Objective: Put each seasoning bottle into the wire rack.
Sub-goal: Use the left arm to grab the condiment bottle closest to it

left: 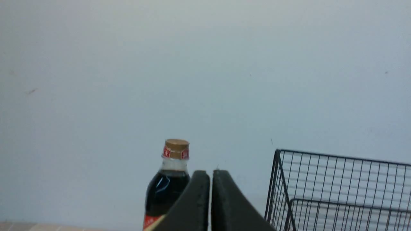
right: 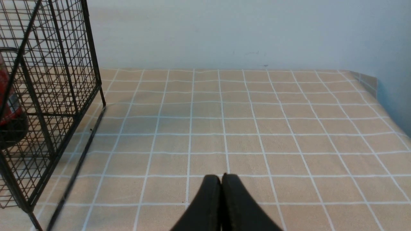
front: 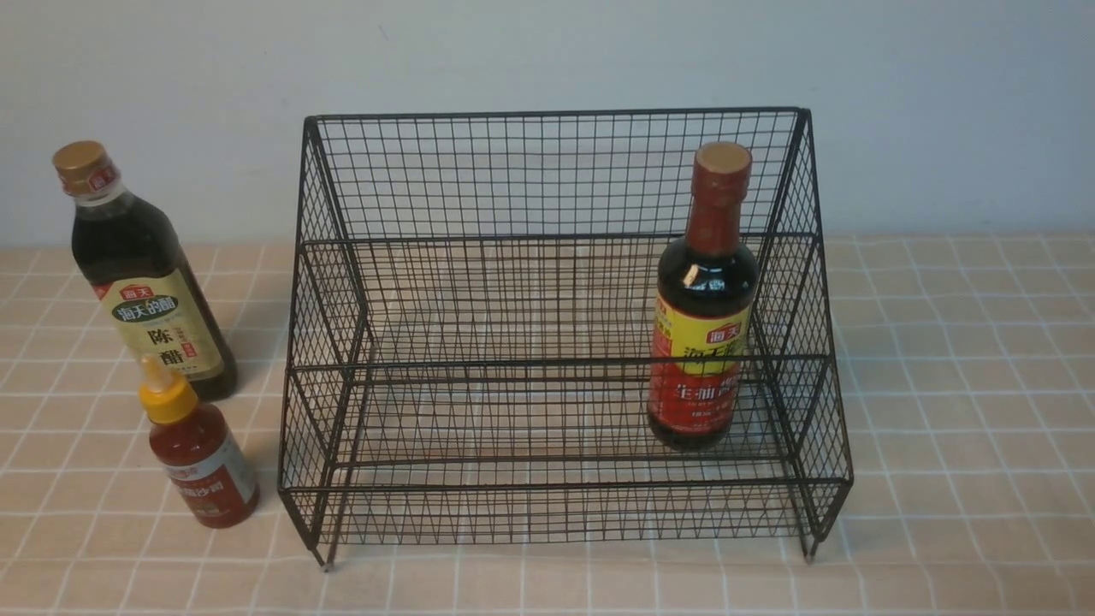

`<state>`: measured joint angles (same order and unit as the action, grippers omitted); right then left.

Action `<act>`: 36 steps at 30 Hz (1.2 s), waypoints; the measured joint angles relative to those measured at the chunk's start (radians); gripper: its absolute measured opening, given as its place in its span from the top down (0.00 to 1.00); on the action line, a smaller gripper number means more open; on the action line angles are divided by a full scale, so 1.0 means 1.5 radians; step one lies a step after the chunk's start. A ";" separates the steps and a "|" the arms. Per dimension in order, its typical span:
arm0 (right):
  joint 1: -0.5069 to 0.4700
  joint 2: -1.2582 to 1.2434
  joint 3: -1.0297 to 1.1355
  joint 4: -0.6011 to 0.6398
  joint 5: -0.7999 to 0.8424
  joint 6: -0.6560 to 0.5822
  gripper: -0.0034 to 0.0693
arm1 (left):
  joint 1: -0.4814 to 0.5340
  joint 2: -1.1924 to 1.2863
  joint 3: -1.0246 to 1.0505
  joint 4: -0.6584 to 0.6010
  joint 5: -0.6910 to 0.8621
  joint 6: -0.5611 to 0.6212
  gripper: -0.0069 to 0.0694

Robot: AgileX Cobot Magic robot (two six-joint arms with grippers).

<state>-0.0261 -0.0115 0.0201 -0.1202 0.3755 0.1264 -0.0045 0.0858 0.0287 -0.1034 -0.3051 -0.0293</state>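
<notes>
The black wire rack (front: 556, 342) stands in the middle of the table. The dark bottle with the red neck and red-yellow label (front: 703, 325) stands upright inside it, on the lower tier at the right. The tall dark bottle with the gold cap (front: 141, 282) stands on the table left of the rack. The small red bottle with the yellow nozzle cap (front: 197, 453) stands in front of it. Neither gripper shows in the front view. My left gripper (left: 210, 175) is shut and empty, with the gold-cap bottle (left: 168, 183) beyond it and the rack (left: 340, 192) to one side. My right gripper (right: 221, 178) is shut and empty above the tablecloth beside the rack (right: 45, 96).
A beige checked tablecloth (front: 967, 428) covers the table. A plain pale wall (front: 547, 51) runs close behind the rack. The table's right edge (right: 372, 83) shows in the right wrist view.
</notes>
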 joint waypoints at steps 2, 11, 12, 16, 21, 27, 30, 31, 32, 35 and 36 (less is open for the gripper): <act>0.000 0.000 0.000 0.000 0.000 0.000 0.97 | 0.000 0.039 0.000 0.016 -0.001 -0.009 0.87; 0.000 0.000 0.000 0.000 0.000 0.000 0.97 | 0.000 0.338 -0.044 0.078 -0.117 -0.025 0.51; 0.000 0.000 0.000 0.000 0.000 0.000 0.97 | 0.000 0.397 -0.051 0.078 -0.155 -0.026 0.43; 0.000 0.000 0.000 0.000 0.000 0.000 0.97 | 0.000 0.534 -0.074 0.089 -0.268 -0.049 0.30; 0.000 0.000 0.000 0.000 0.000 0.000 0.97 | 0.000 0.698 -0.109 0.125 -0.390 -0.076 0.25; 0.000 0.000 0.000 0.000 0.000 0.000 0.97 | 0.000 0.868 -0.147 0.116 -0.500 -0.079 0.25; 0.000 0.000 0.000 0.000 0.000 0.000 0.97 | 0.000 0.914 -0.150 0.084 -0.535 -0.079 0.25; 0.000 0.000 0.000 0.000 0.000 0.000 0.97 | 0.000 0.926 -0.151 0.078 -0.541 -0.079 0.25; 0.000 0.000 0.000 0.000 0.000 0.000 0.97 | 0.000 0.935 -0.152 0.069 -0.544 -0.079 0.25; 0.000 0.000 0.000 0.000 0.000 0.000 0.97 | 0.000 0.975 -0.154 0.063 -0.550 -0.079 0.25; 0.000 0.000 0.000 0.000 0.000 0.000 0.97 | 0.000 0.980 -0.155 0.063 -0.550 -0.079 0.26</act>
<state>-0.0261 -0.0115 0.0201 -0.1202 0.3755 0.1264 -0.0045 1.5555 -0.2039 -0.0085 -1.1304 -0.1471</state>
